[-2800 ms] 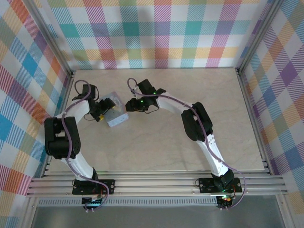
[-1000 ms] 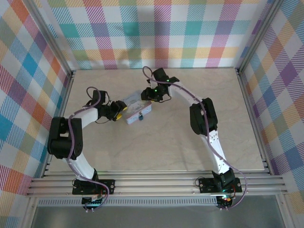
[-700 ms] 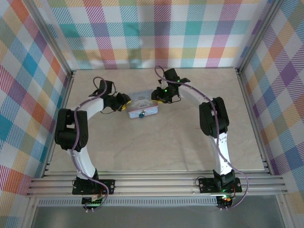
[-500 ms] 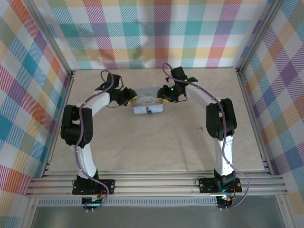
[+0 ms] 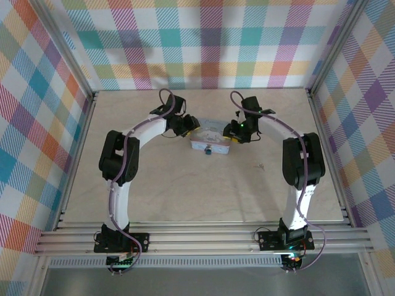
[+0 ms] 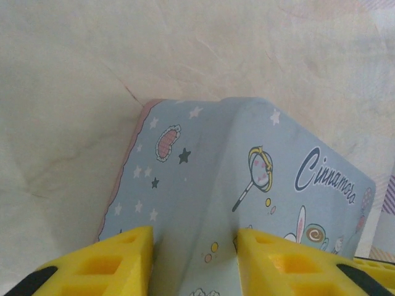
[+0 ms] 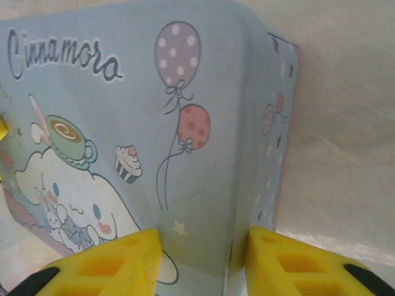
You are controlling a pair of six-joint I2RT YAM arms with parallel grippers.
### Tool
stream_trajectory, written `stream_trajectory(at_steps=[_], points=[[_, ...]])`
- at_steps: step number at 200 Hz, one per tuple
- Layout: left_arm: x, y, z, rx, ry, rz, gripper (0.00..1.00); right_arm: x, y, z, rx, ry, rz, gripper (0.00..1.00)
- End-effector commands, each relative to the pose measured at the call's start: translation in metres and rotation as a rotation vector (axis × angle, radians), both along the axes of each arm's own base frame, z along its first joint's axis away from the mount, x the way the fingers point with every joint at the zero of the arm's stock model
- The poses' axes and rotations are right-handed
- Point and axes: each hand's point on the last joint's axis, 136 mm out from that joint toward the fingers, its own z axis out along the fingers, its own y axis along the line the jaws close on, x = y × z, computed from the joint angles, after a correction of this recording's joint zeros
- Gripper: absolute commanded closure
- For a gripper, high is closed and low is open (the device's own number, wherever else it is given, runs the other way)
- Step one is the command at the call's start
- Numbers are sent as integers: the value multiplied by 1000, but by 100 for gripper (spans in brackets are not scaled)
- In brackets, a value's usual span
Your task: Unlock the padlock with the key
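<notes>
A pale blue cartoon-printed box [image 5: 208, 132] sits at the back middle of the table. A small blue padlock [image 5: 210, 150] hangs on the box's near side. The key is on the table to the right of the box. My left gripper [image 5: 188, 125] is shut on the box's left corner. In the left wrist view its yellow fingers [image 6: 111, 262] straddle that corner of the box [image 6: 247, 185], with the left gripper [image 6: 194, 259] low in frame. My right gripper [image 5: 229, 134] is shut on the right corner. In the right wrist view the right gripper [image 7: 203, 259] clamps the box [image 7: 123, 123] the same way.
The beige tabletop [image 5: 203, 191] lies bare in front of the box. An aluminium frame rail [image 5: 203, 237] runs along the near edge. Checked cloth walls [image 5: 203, 49] close in the back and both sides.
Both arms have carried the box from the left side to the right and towards the back middle. The box turned so its padlock side faces the near edge.
</notes>
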Motion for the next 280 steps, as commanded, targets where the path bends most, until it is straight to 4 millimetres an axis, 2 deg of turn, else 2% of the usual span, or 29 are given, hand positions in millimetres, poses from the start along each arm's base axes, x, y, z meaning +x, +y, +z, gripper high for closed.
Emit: stream_trajectory(at_steps=[1, 31, 58, 82, 111, 143, 176, 184, 206, 229, 235, 259, 280], points=[[-24, -40, 7, -50, 31, -91, 60, -7, 34, 46, 125, -124, 131, 52], [-24, -26, 10, 34, 3, -74, 39, -12, 13, 58, 46, -172, 115, 33], [-25, -12, 20, 110, -38, -73, 33, -20, -11, 70, -33, -198, 86, 27], [-28, 0, 29, 175, -80, -79, 31, -37, -42, 66, -141, -179, 32, 27], [-37, 11, 31, 222, -96, -90, 30, -65, -76, 46, -234, -94, -36, 27], [-51, 19, 31, 224, -124, -115, 29, -97, -107, 20, -310, 12, -93, 34], [-81, 35, 29, 238, -173, -149, 29, -121, -127, -11, -385, 94, -100, 43], [-92, 40, 22, 249, -166, -166, 29, -124, -130, -17, -396, 107, -97, 45], [-116, 51, 12, 257, -167, -198, 30, -126, -134, -29, -412, 129, -88, 47], [-140, 54, 2, 215, -162, -230, 30, -121, -131, -32, -424, 103, 12, 47], [-139, 51, 6, 193, -194, -228, 30, -120, -131, -32, -430, 90, 43, 48], [-151, 56, -3, 182, -197, -224, 30, -110, -135, -25, -487, 2, 166, 49], [-156, 58, -6, 175, -205, -215, 30, -100, -140, -22, -550, -93, 287, 44]])
